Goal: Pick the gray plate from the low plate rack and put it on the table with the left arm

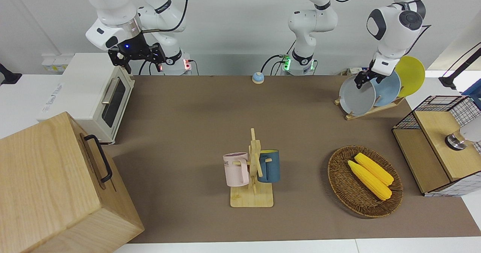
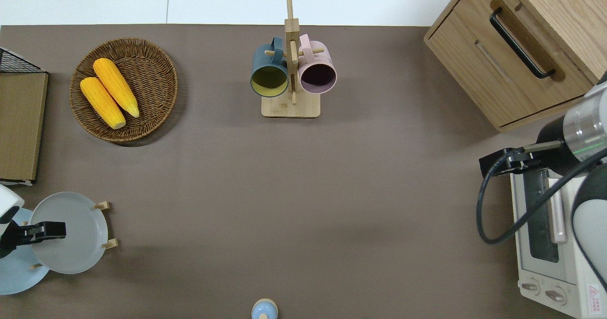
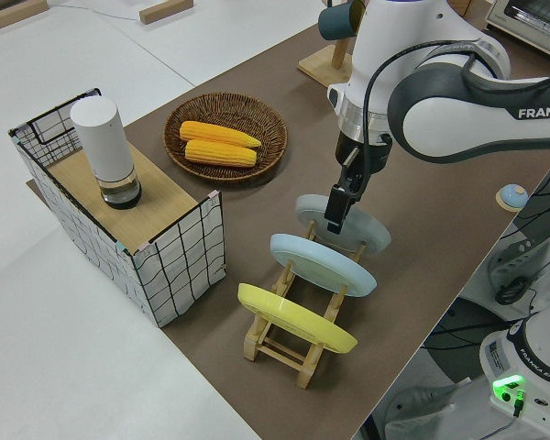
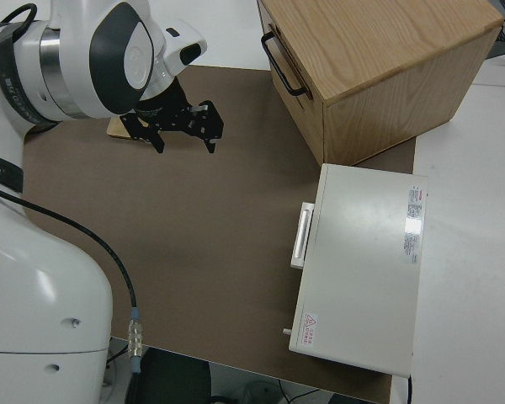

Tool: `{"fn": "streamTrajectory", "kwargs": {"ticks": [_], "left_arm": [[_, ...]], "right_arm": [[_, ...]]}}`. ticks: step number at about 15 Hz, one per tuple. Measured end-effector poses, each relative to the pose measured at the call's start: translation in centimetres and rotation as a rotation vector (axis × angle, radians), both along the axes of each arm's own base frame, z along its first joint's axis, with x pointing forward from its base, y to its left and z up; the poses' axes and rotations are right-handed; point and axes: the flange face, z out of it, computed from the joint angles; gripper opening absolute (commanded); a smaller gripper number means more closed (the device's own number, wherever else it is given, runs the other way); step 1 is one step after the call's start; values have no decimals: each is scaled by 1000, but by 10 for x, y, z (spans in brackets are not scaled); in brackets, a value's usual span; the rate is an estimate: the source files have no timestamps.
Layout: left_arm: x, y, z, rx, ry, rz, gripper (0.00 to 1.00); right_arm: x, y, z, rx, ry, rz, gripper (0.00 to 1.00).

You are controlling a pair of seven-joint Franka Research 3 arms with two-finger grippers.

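The gray plate (image 1: 355, 97) (image 2: 76, 243) (image 3: 367, 229) leans in the low plate rack (image 1: 370, 110) (image 2: 111, 244) (image 3: 275, 344), in the slot farthest from the robots, at the left arm's end of the table (image 1: 195, 114). My left gripper (image 1: 366, 79) (image 2: 52, 230) (image 3: 334, 218) reaches down onto the plate's upper rim, one finger to each side, still open. The plate's lower edge still sits between the rack's pegs. The right arm is parked, its gripper (image 1: 137, 55) (image 4: 185, 135) open.
A light blue plate (image 3: 323, 264) and a yellow plate (image 3: 298, 319) fill the rack's other slots. A wicker basket (image 1: 338, 178) with two corn cobs, a mug stand (image 1: 251, 198), a wire crate (image 1: 436, 162), a toaster oven (image 1: 94, 95) and a wooden cabinet (image 1: 49, 185) stand around.
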Motion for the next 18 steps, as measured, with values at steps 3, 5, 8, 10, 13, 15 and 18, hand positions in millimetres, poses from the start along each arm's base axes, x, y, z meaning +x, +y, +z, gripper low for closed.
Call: {"fn": "streamTrajectory", "kwargs": {"ticks": [3, 5, 8, 10, 13, 15, 18], "left_arm": [[-3, -1, -10, -19, 1, 1, 212], [-4, -2, -11, -30, 2, 4, 42], [-5, -2, -11, -34, 1, 5, 0], [-5, -2, -10, -35, -2, 5, 0], [-5, -3, -10, -36, -3, 4, 0], [-5, -3, -10, -36, -3, 3, 0], [-4, -3, -7, -35, -10, 1, 0]], "right_arm": [[0, 0, 0, 0, 0, 0, 983], [0, 0, 0, 0, 0, 0, 983], [0, 0, 0, 0, 0, 0, 983], [0, 0, 0, 0, 0, 0, 983], [0, 0, 0, 0, 0, 0, 983], [0, 0, 0, 0, 0, 0, 983], [0, 0, 0, 0, 0, 0, 983]]}}
